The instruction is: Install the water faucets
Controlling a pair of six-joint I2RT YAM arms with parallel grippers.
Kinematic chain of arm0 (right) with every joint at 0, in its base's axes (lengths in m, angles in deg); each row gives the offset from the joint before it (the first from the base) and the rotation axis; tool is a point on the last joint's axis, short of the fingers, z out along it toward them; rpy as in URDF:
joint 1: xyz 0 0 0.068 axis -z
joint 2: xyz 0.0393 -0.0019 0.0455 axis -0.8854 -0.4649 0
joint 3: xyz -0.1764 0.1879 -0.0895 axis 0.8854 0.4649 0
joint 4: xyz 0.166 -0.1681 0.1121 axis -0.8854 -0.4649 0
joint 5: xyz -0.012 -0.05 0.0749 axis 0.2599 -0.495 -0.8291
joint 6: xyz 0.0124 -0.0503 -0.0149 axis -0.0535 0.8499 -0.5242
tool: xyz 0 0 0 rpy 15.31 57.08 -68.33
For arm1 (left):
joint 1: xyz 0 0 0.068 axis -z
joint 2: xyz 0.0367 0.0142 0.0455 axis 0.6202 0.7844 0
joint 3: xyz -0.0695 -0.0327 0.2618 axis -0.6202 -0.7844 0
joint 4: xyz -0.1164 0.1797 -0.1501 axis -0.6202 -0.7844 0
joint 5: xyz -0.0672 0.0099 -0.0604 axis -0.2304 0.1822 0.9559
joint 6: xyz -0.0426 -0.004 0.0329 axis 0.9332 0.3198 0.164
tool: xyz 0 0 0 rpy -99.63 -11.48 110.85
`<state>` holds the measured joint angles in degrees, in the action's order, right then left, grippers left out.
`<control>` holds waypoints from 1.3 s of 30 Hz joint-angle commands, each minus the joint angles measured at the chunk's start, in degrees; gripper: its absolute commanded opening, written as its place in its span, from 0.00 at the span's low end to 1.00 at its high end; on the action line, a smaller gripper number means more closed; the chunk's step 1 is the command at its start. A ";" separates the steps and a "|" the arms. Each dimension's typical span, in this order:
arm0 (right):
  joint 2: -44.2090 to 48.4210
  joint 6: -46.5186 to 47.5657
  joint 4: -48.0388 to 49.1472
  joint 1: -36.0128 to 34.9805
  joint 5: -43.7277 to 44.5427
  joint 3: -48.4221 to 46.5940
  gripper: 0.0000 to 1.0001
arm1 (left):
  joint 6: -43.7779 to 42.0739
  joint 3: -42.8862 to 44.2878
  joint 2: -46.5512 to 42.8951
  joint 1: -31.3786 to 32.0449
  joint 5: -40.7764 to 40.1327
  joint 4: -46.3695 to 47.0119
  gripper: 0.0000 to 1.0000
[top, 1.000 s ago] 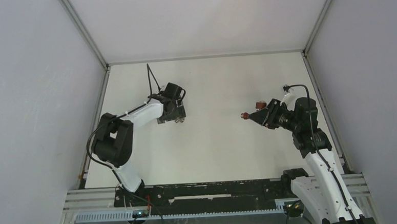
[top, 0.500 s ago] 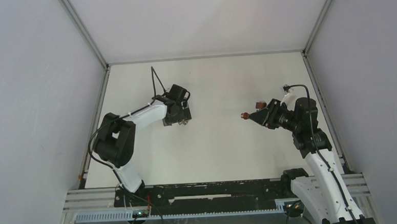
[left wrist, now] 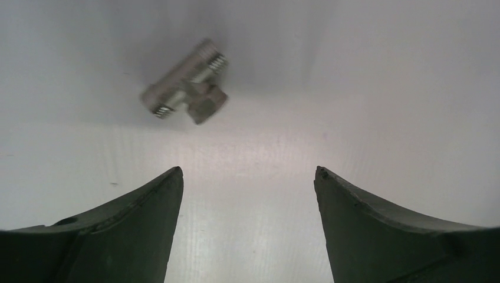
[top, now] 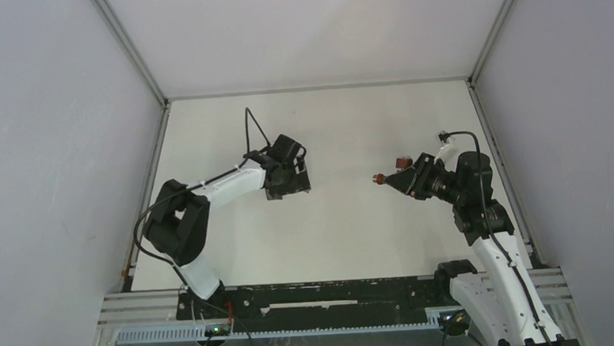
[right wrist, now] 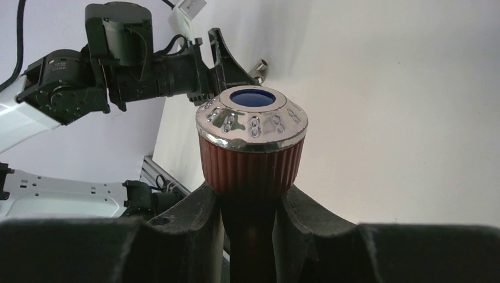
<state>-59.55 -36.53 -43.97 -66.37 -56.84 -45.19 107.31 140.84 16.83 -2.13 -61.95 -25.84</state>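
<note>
Reddish-brown, with a ribbed knob capped in shiny metal and a blue disc at its centre, the faucet (right wrist: 252, 159) is clamped by its stem between the fingers of your right gripper (right wrist: 250, 203), whose jaws are closed tight on it. From above, you see that gripper holding it over the right side of the table (top: 340, 116), with the knob end pointing toward the table's far side. The silvery fitting (left wrist: 186, 82), a short threaded T-shaped piece with a hex stub, lies on the table just ahead of your left gripper (left wrist: 247, 174), a little to the left of its centre line. That gripper's jaws stand wide apart with nothing between them, and they are clear of the fitting. Your two grippers are well apart across the table.
</note>
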 commanded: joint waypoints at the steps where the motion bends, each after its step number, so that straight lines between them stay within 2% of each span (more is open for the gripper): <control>1: 1.15 0.95 1.17 0.30 -0.29 -2.70 0.00 | -5.09 4.14 -2.66 -5.33 -6.18 -4.35 0.82; 5: 1.32 1.05 1.09 0.29 -0.34 -2.69 0.00 | -5.41 6.24 -0.06 -9.21 -8.61 -6.62 0.77; 10: 1.87 0.91 0.82 0.30 -0.25 -2.68 0.00 | -1.71 9.71 4.65 -11.86 -11.41 -9.29 0.72; 15: 2.13 1.39 -0.02 0.30 0.19 -2.70 0.00 | -1.44 8.65 5.91 -12.24 -8.37 -7.77 0.71; 20: 1.44 1.23 0.75 0.27 0.04 -2.70 0.00 | -1.28 6.04 4.48 -10.23 -5.40 -6.85 0.71; 25: 0.70 0.83 1.91 0.30 -0.11 -2.70 0.00 | 1.90 3.10 2.60 -5.55 -1.87 -4.62 0.71; 33: 0.31 0.95 1.95 0.30 -0.25 -2.70 0.00 | 5.96 4.13 2.26 0.87 3.06 -2.78 0.71; 36: 0.37 1.01 1.89 0.30 -0.27 -2.69 0.00 | 4.57 5.06 0.60 1.98 3.04 -3.11 0.73; 39: 0.61 1.04 1.74 0.29 -0.25 -2.70 0.00 | -0.95 6.07 -0.08 2.16 1.40 -4.08 0.75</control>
<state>-59.48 -36.16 -44.74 -66.37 -56.84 -45.19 111.00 144.79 21.13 0.02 -60.12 -29.86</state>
